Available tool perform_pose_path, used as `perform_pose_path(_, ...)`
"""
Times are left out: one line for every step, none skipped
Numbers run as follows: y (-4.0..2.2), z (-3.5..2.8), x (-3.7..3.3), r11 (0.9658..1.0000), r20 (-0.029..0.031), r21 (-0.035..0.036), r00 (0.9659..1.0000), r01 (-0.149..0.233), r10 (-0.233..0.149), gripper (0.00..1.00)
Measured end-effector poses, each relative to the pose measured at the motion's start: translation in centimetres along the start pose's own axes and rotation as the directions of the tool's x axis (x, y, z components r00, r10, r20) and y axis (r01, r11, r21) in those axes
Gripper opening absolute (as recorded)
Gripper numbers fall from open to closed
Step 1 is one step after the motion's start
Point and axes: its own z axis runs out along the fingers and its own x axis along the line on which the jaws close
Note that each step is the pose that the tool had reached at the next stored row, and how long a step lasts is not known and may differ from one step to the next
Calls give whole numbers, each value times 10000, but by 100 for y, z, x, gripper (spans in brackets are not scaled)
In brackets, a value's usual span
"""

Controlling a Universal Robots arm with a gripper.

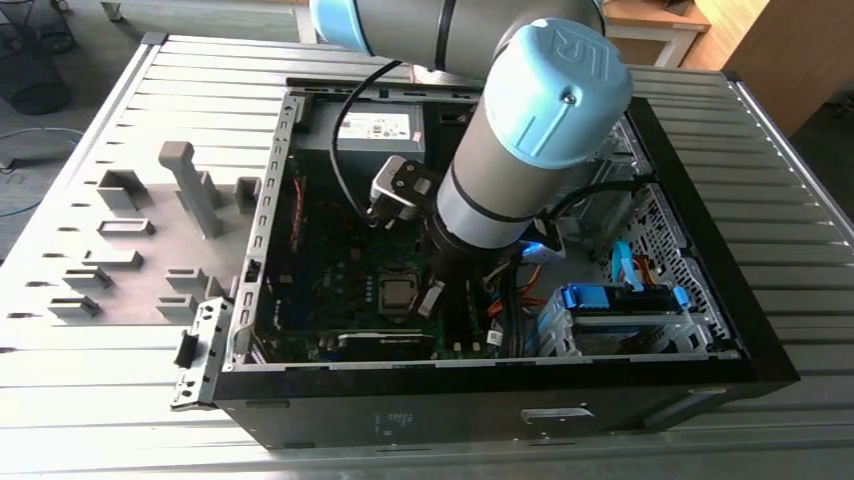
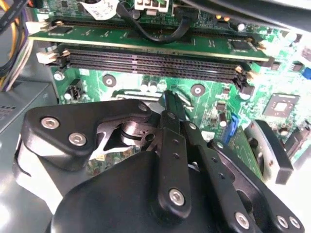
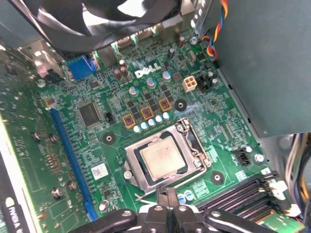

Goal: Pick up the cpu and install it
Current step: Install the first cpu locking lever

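Reaching down into the open computer case on the slatted table, the arm hangs over the green motherboard, wrist low near the board's middle. In the first wrist view the cpu already sits flat in the dark socket frame, silvery top up, square so no long axis, lying just ahead of the gripper and apart from it. Gripper fingers look pressed together with nothing between them, tips hovering just beside the frame's near edge, ram slots off to one side.
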Motion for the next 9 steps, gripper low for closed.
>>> perform_pose_path(6, -31, -1, 10000, 5, -1, 10000, 1, -1, 11)
perform_pose_path(13, -70, -1, 10000, 6, -2, 10000, 1, -1, 11)
perform_pose_path(21, -112, -2, 10000, 7, -3, 10000, 1, -1, 11)
perform_pose_path(30, -157, -2, 10000, 9, -4, 10000, 1, -1, 11)
perform_pose_path(39, -205, -3, 10000, 10, -5, 10000, 2, -2, 11)
perform_pose_path(47, -249, -3, 10000, 15, -7, 10000, 3, -3, 11)
perform_pose_path(55, -293, -4, 10000, 15, -8, 10000, 2, -2, 11)
perform_pose_path(63, -335, -4, 10000, 17, -9, 10000, 3, -3, 11)
perform_pose_path(69, -369, -5, 10000, 20, -10, 10000, 4, -4, 11)
